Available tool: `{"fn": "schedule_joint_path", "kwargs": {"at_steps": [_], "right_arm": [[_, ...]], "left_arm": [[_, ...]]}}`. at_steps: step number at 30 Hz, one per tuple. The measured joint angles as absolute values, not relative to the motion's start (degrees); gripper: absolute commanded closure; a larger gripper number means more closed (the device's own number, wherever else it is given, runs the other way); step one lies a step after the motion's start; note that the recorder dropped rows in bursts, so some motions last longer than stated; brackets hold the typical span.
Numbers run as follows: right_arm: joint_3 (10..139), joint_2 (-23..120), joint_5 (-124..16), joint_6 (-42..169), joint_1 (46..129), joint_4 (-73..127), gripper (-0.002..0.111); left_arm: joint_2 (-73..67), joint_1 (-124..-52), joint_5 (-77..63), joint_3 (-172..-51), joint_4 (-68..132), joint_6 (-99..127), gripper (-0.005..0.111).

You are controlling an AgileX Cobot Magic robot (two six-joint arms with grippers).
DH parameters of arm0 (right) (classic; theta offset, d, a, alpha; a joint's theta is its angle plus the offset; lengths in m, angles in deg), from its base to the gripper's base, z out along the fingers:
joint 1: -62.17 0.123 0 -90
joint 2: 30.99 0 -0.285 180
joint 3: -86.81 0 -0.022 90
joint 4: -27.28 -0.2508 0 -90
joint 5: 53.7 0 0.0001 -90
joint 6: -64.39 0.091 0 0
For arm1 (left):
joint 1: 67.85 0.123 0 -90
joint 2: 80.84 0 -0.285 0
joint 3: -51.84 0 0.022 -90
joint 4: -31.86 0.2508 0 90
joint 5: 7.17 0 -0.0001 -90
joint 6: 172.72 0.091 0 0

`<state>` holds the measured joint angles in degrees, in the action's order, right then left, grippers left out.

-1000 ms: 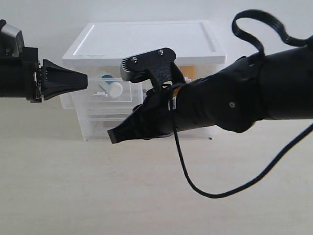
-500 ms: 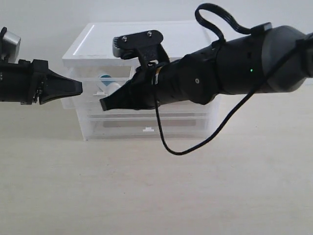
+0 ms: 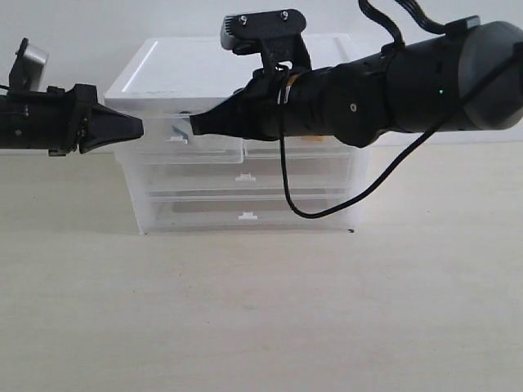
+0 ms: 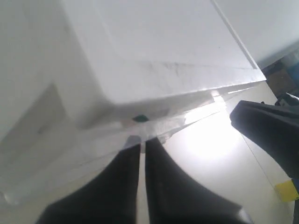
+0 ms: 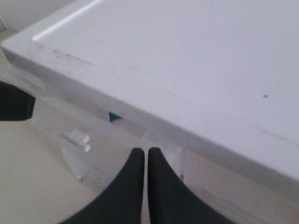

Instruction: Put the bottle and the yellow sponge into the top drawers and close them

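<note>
Translucent top drawers sit nearly flush; what they hold is hidden but for a bit of teal. Left gripper and right gripper, both pinched shut and empty, sit at one drawer front. Closing looks nearly done.

The right arm hides most of the right top drawer.

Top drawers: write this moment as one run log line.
left gripper shut, beside drawer unit | right gripper shut, tips at left top drawer front | bottle: teal label shows inside | drawer looks nearly closed
</note>
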<state>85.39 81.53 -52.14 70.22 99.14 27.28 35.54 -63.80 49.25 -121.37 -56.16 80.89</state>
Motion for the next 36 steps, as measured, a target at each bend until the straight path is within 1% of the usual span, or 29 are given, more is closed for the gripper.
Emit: {"fn": "schedule_joint_path", "kwargs": {"at_steps": [6,11,16,20,25,32,36], "right_arm": [[85.4,81.5,-51.0,70.8,99.1,27.3,0.108],[85.4,81.5,-53.7,72.1,99.1,27.3,0.108],[85.3,80.3,-58.6,72.4,99.1,27.3,0.108],[81.9,76.4,-58.4,72.5,99.1,27.3,0.108],[73.0,68.4,-52.8,73.4,99.1,27.7,0.108],[53.3,53.7,-42.3,78.4,99.1,27.3,0.108],[44.4,45.4,-41.0,80.1,99.1,27.3,0.108]], "left_arm": [[35.8,-63.8,49.0,-124.2,-55.4,80.0,0.103],[35.8,-63.8,50.9,-125.2,-55.7,77.7,0.103],[35.3,-63.8,52.8,-125.1,-52.2,74.0,0.103],[32.0,-63.7,53.4,-122.6,-51.6,73.5,0.103],[24.4,-62.9,53.5,-114.6,-53.8,75.2,0.103],[10.4,-62.9,56.9,-94.1,-65.5,86.0,0.103],[4.9,-62.9,58.9,-84.2,-66.8,88.2,0.103]]}}
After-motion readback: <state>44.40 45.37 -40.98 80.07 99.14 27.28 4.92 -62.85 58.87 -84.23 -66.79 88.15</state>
